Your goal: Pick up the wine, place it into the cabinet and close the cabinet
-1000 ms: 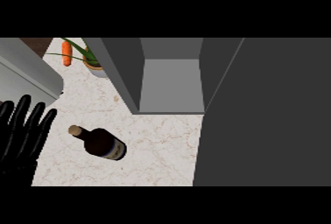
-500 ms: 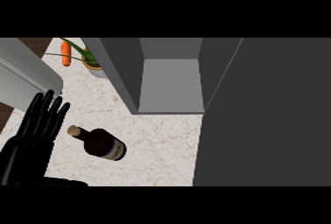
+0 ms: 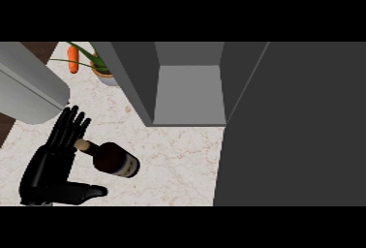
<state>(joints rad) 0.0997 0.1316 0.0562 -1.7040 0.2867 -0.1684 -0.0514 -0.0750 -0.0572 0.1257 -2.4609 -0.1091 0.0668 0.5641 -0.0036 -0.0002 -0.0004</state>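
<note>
A dark wine bottle [image 3: 112, 159] stands upright on the pale marble counter [image 3: 178, 160], cork end up-left in view, base down-right. The left hand [image 3: 53, 162] rests just left of it, fingers [image 3: 69, 127] straight and open, their tips beside the cork. Up and to the right, the grey cabinet [image 3: 187, 89] stands open, nothing between. A potted plant [image 3: 100, 65] sits behind. The right hand is out of view.

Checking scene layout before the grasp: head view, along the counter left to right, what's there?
Left hand, open with fingers straight → wine bottle standing on the counter → open cabinet → dark cabinet door. The right hand does not show.
</note>
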